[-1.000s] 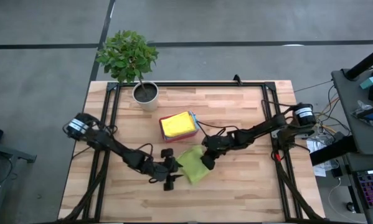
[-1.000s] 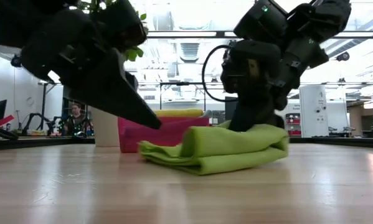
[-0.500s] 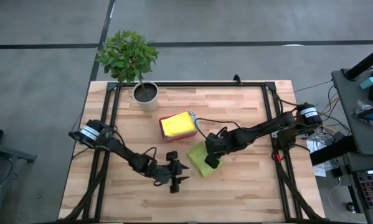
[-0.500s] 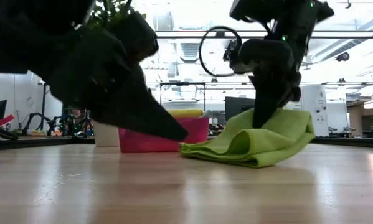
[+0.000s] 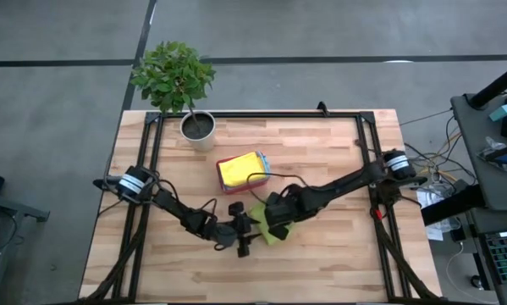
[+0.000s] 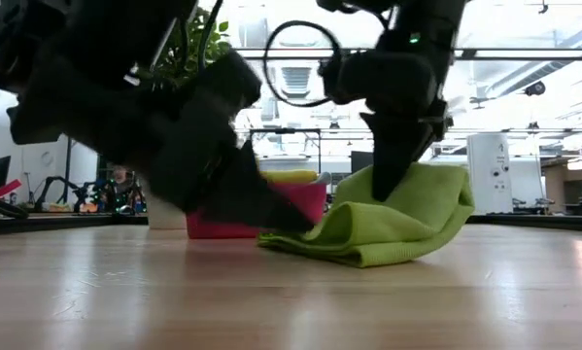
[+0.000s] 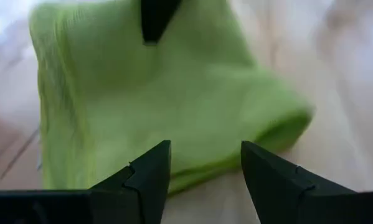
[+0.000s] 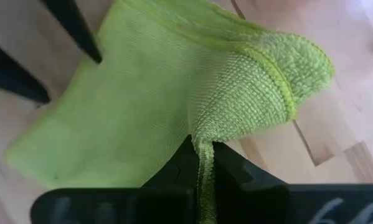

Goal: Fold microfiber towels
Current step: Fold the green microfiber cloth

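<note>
Hands meet over the lime green towel [image 5: 272,224] near the six o'clock side of the wooden tabletop [image 5: 321,152]. My right hand [image 6: 395,170] is pinched fully shut on a raised fold of the cloth (the wrist view shows a strip of fabric drawn down between its closed fingers), lifting that edge while the rest of the towel lies doubled on the wood. My left hand [image 7: 205,171] sits low at the towel's nine o'clock side, fingers spread and holding nothing, their tips just at the near hem.

Behind the towel, toward twelve o'clock, a yellow towel [image 5: 240,169] rests in the pink tray [image 6: 310,207], and a potted plant [image 5: 175,80] stands at the tabletop's eleven o'clock corner.

As I judge it, the step in hand is carrying the pinched edge across to lay a fold. To do it well, I would keep the right grip firm and travel low, so the cloth drapes rather than bunches, and use the open left hand to pin or catch the near hem before the right lets go. Edges should line up before release; microfiber tends to cling and drag, so a slow, flat pass seems wise.
</note>
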Controlling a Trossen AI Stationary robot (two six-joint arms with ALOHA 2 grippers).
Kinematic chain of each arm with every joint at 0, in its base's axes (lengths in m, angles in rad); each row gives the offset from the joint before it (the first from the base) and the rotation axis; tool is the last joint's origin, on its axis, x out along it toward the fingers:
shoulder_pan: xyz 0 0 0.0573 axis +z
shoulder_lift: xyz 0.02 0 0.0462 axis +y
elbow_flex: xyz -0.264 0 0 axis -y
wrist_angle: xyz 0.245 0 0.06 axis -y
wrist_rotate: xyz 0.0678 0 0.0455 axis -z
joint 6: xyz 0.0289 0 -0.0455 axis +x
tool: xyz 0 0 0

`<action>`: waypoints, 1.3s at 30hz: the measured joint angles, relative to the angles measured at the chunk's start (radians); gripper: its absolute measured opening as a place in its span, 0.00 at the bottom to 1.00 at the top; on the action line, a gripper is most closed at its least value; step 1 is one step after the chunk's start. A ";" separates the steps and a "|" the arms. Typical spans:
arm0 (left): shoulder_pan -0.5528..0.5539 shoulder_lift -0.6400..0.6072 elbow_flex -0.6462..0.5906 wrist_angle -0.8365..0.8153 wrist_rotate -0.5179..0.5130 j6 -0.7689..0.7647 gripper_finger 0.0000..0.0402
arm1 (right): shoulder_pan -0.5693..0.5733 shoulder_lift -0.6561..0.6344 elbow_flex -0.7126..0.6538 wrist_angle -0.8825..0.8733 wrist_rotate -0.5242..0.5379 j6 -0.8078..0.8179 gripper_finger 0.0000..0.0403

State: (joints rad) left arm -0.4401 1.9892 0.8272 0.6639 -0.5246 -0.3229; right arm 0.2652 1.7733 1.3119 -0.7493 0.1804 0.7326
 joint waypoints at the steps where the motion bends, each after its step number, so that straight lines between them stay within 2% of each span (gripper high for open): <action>1: 0.000 0.000 -0.001 -0.033 -0.001 -0.003 0.45 | 0.003 0.022 0.030 -0.025 0.003 -0.001 0.03; 8: 0.000 -0.005 -0.003 -0.100 0.017 -0.035 0.45 | 0.011 0.172 0.231 -0.256 0.012 -0.023 0.03; 20: 0.000 -0.002 -0.015 -0.098 0.010 -0.037 0.45 | 0.026 0.307 0.456 -0.260 0.025 -0.039 0.03; 27: 0.000 -0.002 -0.018 -0.101 -0.011 -0.037 0.45 | 0.043 0.336 0.468 -0.133 0.027 -0.020 0.03; 36: -0.007 -0.029 -0.021 -0.119 0.002 -0.038 0.45 | 0.043 0.353 0.464 -0.123 0.102 0.020 0.03; 39: -0.015 -0.061 -0.021 -0.157 0.017 -0.040 0.45 | 0.047 0.351 0.465 -0.121 0.104 0.019 0.07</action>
State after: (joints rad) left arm -0.4548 1.9277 0.8062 0.5066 -0.5076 -0.3633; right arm 0.3126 2.1242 1.7767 -0.8698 0.2844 0.7517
